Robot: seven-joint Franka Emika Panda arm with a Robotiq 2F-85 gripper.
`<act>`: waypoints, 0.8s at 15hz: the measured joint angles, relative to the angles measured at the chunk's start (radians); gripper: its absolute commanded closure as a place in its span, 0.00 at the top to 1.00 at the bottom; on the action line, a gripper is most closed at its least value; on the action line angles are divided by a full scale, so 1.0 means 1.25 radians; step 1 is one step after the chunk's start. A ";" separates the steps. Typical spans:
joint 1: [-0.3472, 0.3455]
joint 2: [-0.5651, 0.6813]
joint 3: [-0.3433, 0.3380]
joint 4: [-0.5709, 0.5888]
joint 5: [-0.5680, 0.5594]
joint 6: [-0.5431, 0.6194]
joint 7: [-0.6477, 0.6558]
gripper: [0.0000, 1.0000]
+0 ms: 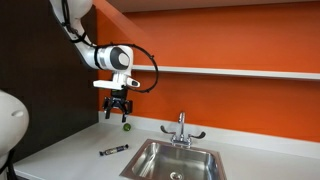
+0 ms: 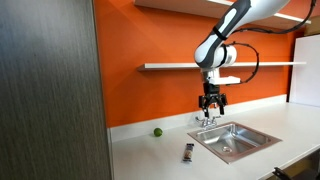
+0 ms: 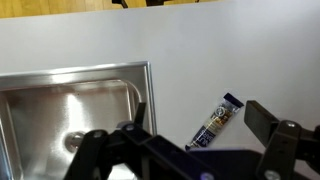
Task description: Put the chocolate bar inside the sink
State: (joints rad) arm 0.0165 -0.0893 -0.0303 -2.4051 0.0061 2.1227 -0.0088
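Gripper (image 1: 120,108) hangs in the air, well above the desk (image 1: 70,150). Jaws wide, nothing held. Wrist view agrees: gripper (image 3: 200,115) spread, fingers (image 3: 262,120) touching nothing.

Chocolate bar (image 3: 215,122) lies flat on the desk below the gripper. In wrist view it shows in the gap btw the fingers, diagonal, lighter end pointing away from the cam. No contact w/ gripper. Both exterior views show the same: chocolate bar (image 1: 113,151) on the desk, lower than the gripper and apart from it; in an exterior view it sits fwd of the gripper (image 2: 211,108), chocolate bar (image 2: 188,152) around the middle of the desk's depth.

Sink (image 3: 60,105) is beside and below the gripper, on the side of the wrist view's left edge, drain (image 3: 75,140) visible. Chocolate bar is outside the sink, near its rim w/ a strip of bare desk between. Sink (image 1: 165,160) (image 2: 240,142) is also lower than the gripper in both exterior views. Faucet (image 1: 182,130) stands at its back rim.

Green ball (image 1: 126,125) (image 2: 157,132) sits on the desk by the orange wall (image 1: 230,40), below gripper height, not touching it.
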 measured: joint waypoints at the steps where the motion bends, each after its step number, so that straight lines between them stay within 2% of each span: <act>1: 0.002 0.014 0.005 0.005 0.000 0.009 0.015 1.00; 12: 0.006 0.262 0.013 0.116 0.000 0.175 0.110 1.00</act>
State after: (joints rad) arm 0.0240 0.2384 -0.0139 -2.2601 0.0060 2.3420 0.1286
